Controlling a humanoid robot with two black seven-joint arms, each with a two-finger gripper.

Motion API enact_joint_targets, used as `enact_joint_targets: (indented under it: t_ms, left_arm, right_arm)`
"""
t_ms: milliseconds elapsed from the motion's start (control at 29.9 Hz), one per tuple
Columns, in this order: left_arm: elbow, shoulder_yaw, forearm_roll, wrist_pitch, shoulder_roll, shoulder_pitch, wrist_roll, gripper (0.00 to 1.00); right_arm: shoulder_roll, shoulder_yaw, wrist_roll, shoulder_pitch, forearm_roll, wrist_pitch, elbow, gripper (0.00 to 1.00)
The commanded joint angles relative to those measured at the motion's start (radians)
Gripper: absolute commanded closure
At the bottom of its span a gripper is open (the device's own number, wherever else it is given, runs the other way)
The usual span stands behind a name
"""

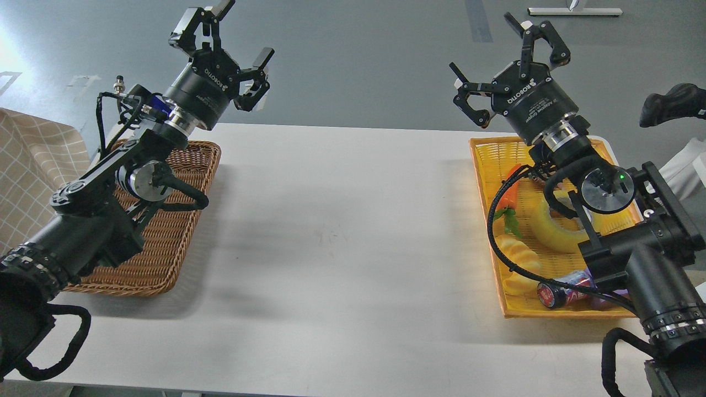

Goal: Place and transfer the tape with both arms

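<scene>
The tape (554, 230), a wide translucent yellow roll with a pale core, lies in the yellow basket (488, 151) at the table's right, partly hidden behind my right arm. My right gripper (504, 66) is open and empty, raised above the basket's far end. My left gripper (229, 52) is open and empty, raised above the far end of the brown wicker basket (165, 242) at the table's left.
The yellow basket also holds a carrot toy (510, 190), a yellow ridged croissant toy (521, 264) and a red can (562, 292). A checked cloth (27, 171) lies at the far left. The white table (342, 237) spans between the baskets.
</scene>
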Motion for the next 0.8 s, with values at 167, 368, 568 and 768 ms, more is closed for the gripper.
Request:
enact_joint_targets:
  t_ms: [167,368,568,768]
  left_arm:
    - [0.0,-0.005,-0.001,0.0,0.0,0.0,-0.002,0.02]
    - [0.0,-0.008,-0.001,0.0,-0.002,0.0,-0.002,0.02]
    - [0.0,-0.006,-0.001,0.0,0.0,0.0,-0.003,0.02]
    - [-0.005,-0.008,-0.001,0.0,-0.002,0.0,-0.003,0.02]
  right_arm:
    - [0.001,-0.002,0.0,0.0,0.0,0.0,-0.001,0.0]
    - [0.001,-0.002,0.0,-0.001,0.0,0.0,-0.001,0.0]
    - [0.0,-0.002,0.0,-0.002,0.0,0.0,0.001,0.0]
    - [0.0,-0.002,0.0,-0.002,0.0,0.0,0.001,0.0]
